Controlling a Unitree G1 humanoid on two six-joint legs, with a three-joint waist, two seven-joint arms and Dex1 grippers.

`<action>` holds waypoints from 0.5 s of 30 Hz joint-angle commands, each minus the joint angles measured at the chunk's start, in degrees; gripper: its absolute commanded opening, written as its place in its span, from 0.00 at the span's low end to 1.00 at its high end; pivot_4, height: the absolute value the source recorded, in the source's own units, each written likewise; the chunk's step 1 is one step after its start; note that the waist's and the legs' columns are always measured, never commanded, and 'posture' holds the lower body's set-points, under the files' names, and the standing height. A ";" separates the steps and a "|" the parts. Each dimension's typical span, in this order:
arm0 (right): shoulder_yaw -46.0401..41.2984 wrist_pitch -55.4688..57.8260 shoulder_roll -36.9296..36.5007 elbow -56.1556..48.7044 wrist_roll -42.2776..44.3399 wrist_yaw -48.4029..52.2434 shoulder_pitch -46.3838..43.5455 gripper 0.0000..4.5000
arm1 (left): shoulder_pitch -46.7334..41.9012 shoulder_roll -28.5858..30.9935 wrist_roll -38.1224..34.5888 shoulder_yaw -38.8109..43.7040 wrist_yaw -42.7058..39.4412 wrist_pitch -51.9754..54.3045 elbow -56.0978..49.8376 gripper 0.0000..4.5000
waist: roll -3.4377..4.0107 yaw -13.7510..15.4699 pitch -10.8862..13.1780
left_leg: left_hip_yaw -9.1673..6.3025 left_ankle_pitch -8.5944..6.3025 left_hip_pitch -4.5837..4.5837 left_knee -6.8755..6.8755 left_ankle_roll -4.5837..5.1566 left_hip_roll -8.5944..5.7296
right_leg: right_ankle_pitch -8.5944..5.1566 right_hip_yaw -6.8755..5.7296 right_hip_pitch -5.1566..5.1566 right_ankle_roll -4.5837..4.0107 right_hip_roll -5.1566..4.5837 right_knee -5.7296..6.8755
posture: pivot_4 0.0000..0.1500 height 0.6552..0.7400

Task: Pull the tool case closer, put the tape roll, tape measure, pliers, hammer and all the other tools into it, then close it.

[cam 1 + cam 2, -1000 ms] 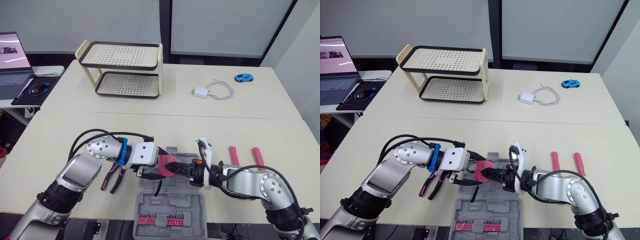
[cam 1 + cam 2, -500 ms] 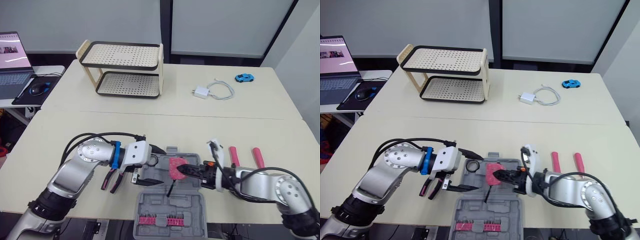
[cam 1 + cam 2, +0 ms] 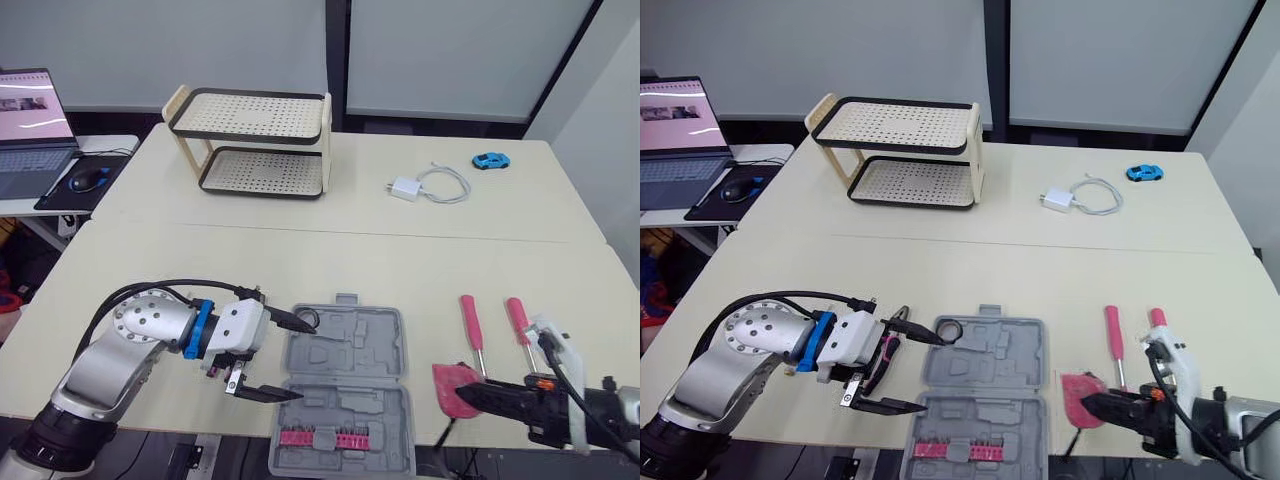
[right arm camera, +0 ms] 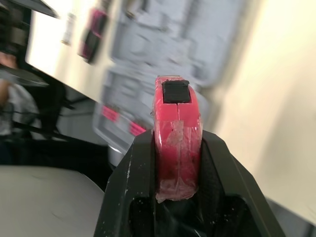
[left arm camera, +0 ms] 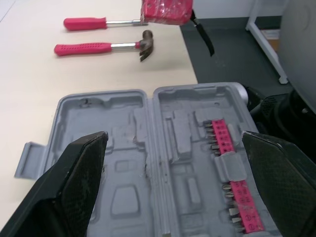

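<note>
**Tape measure in my right grip, off to the right of the open case**

The pale table (image 3: 300,260) carries everything. At its far side stands a two-shelf rack (image 3: 255,140), well apart from my work.

The grey tool case (image 3: 345,385) lies open and flat at the near edge in front of me, with a row of pink bits in its near half.

My left gripper (image 3: 280,357) sits at the case's left side with its fingers spread wide and nothing between them. One finger reaches over the far-left corner of the case; the other lies along the left edge of the near half. Pink-handled pliers (image 3: 886,348) lie under that gripper, mostly hidden.

My right gripper (image 3: 472,393) is to the right of the case, near the table's front edge, clamped on the pink tape measure (image 3: 455,387). The tape measure is clear of the case, with its black strap hanging down.

Just beyond it lies the hammer (image 3: 468,322), and a second pink-handled tool (image 3: 518,320) lies parallel beside it.

The black tape roll (image 3: 305,320) lies in the case's far-left corner, just beside my left gripper's far fingertip.
</note>
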 commanded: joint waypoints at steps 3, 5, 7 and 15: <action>8.60 0.49 1.92 0.95 -8.83 1.82 -5.08 0.17 | 1.27 0.35 -0.76 -0.41 -1.35 -1.87 -2.51 1.00 | -0.01 0.11 0.01 | -0.03 0.00 -0.06 -0.02 0.00 0.00 | -0.01 -0.04 -0.04 -0.01 0.00 -0.06 | 1.00 0.94; 13.48 0.34 3.97 2.37 -12.46 1.61 -8.61 0.17 | 1.92 0.41 -0.50 -0.46 -1.32 -2.20 -2.81 1.00 | 0.00 0.15 0.03 | -0.04 0.00 -0.16 -0.02 0.00 -0.01 | -0.01 -0.04 -0.11 -0.01 -0.02 -0.12 | 1.00 0.94; 16.94 0.61 5.80 3.26 -14.32 1.32 -10.94 0.17 | 2.19 0.46 -0.41 -0.62 -1.09 -2.23 -3.21 1.00 | 0.02 0.19 0.05 | -0.03 0.00 -0.27 -0.02 0.00 -0.04 | -0.01 -0.03 -0.23 -0.01 -0.05 -0.12 | 1.00 0.94; 23.52 -0.16 14.17 5.95 -18.54 -2.58 -13.44 0.17 | 2.44 0.24 -0.50 -1.07 0.28 -1.08 -4.65 1.00 | 0.04 0.19 0.08 | -0.02 0.00 -0.33 -0.03 0.00 -0.06 | -0.02 -0.02 -0.31 0.00 -0.06 -0.10 | 1.00 0.94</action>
